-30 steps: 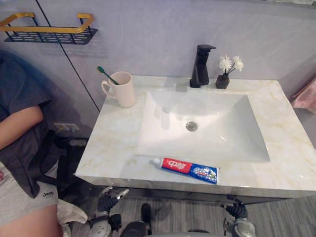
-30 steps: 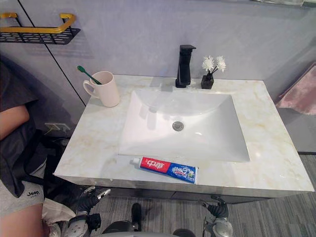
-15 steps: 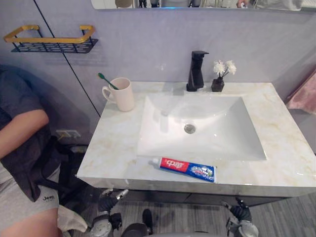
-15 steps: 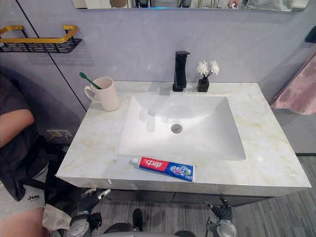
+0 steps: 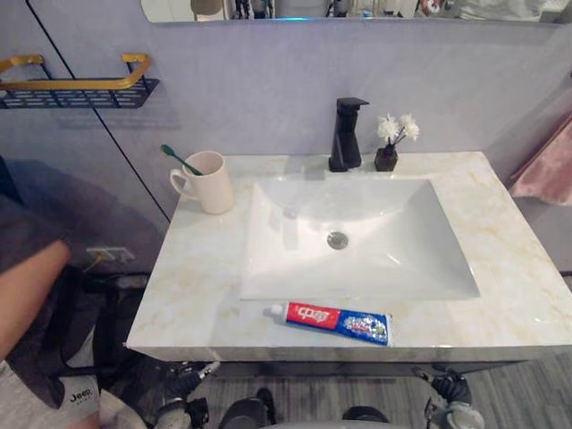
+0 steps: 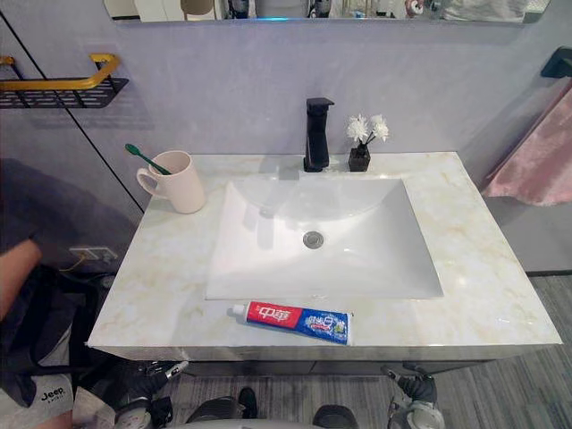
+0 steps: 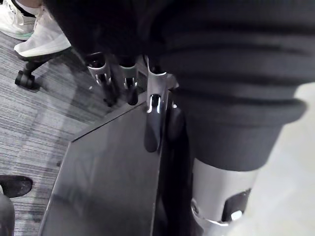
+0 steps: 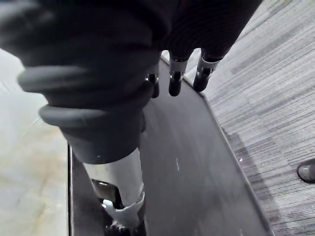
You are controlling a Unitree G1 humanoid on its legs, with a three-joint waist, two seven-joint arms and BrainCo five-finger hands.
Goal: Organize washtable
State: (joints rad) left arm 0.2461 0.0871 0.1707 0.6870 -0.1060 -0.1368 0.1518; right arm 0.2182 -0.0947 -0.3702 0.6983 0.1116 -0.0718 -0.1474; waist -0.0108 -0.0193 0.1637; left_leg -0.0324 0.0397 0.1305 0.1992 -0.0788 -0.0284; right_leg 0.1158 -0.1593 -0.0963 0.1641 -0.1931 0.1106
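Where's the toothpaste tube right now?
In the left eye view, the toothpaste tube lies flat along the front edge of the marble countertop, just in front of the sink basin, cap toward the robot's left.

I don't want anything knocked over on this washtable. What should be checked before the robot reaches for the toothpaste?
1. Toothpaste tube reachable: ok. It lies flat along the counter's front edge, touching nothing else.
2. Cup steady: ok. It stands upright at the back left with the toothbrush in it.
3. Hands free: ok. The left hand and right hand are open and hold nothing.
4. Hands above the counter: not ok. Both hang below its edge.
5. Person clear of the left arm's path: cannot tell. A forearm shows close by the counter's left side.
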